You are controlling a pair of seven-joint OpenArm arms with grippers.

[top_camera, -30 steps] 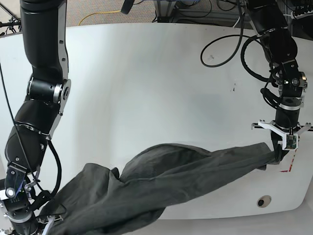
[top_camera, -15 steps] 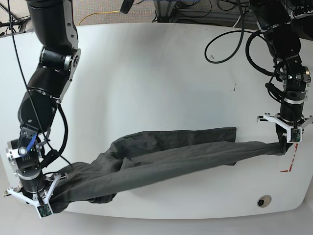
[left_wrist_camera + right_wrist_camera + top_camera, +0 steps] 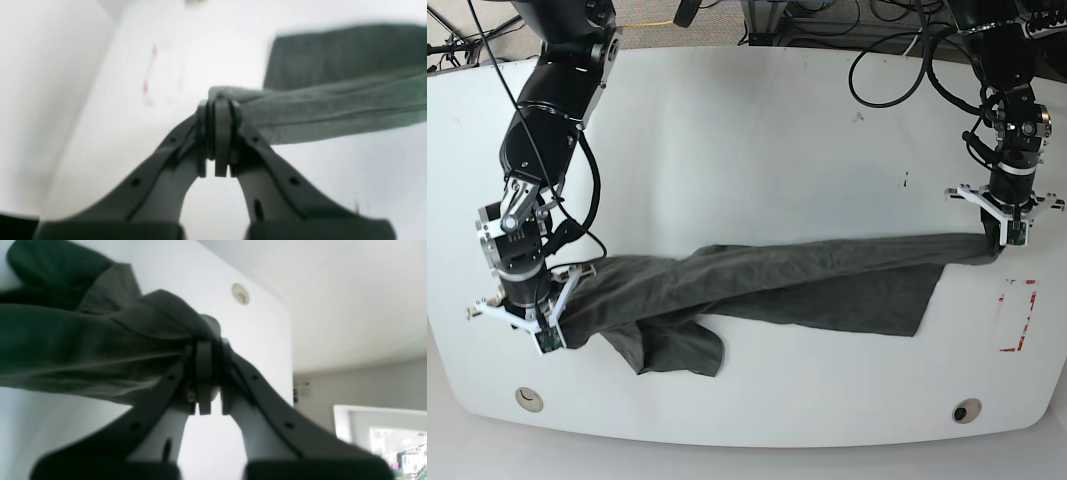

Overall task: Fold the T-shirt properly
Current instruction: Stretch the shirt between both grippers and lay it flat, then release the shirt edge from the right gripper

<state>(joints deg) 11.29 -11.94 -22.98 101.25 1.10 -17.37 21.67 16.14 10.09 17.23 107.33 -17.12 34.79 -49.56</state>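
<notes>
The dark grey T-shirt [image 3: 777,285] is held bunched and stretched in a long band over the front half of the white table [image 3: 747,130]. My left gripper [image 3: 999,246] at the right end is shut on one bunched end of it. In the left wrist view the left gripper [image 3: 218,106] pinches cloth, and the T-shirt [image 3: 333,100] trails off to the right. My right gripper [image 3: 560,322] at the left end is shut on the other end. The right wrist view shows the right gripper [image 3: 208,350] clamped on folds of the T-shirt [image 3: 83,340].
A red outline mark [image 3: 1015,315] lies on the table near the right edge. Round holes sit at the front left [image 3: 527,399] and front right [image 3: 968,411]. Cables [image 3: 887,70] loop over the back right corner. A small dark mark [image 3: 906,181] shows right of centre.
Both grippers have moved away from the front edge toward the back, dragging the T-shirt with them. It hung over the front left edge before and now its two ends are held up off the table.
</notes>
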